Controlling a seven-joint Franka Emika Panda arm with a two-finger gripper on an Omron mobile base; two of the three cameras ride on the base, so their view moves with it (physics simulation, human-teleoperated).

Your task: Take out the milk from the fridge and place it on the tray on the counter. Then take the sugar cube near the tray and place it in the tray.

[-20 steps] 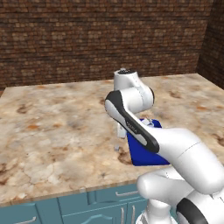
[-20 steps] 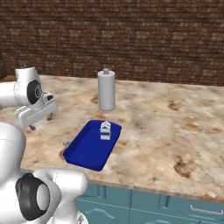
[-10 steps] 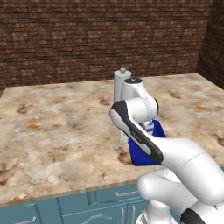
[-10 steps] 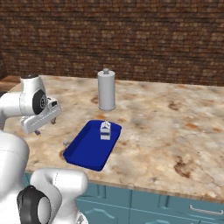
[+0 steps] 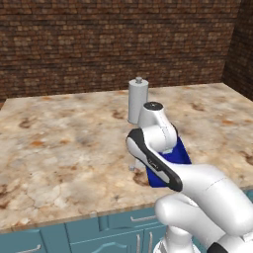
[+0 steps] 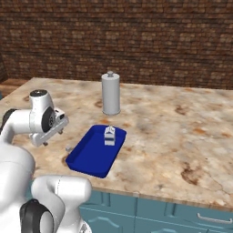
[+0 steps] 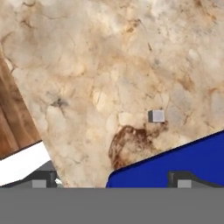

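milk (image 6: 109, 135) already in tray (image 6: 88, 154) | claw (image 6: 51, 136) spread wide, empty | tip: centre over sugar cube (image 7: 156, 116) mid-frame on counter (image 7: 109, 65), drop straight, pinch gently

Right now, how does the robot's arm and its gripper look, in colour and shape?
The arm is glossy white, built of rounded, bulging segments, with dark grey to black bands and caps at the joints. The gripper is a pale grey-white block; its two finger tips are small, dark and squared. No cables show, only a small logo on a dark band.
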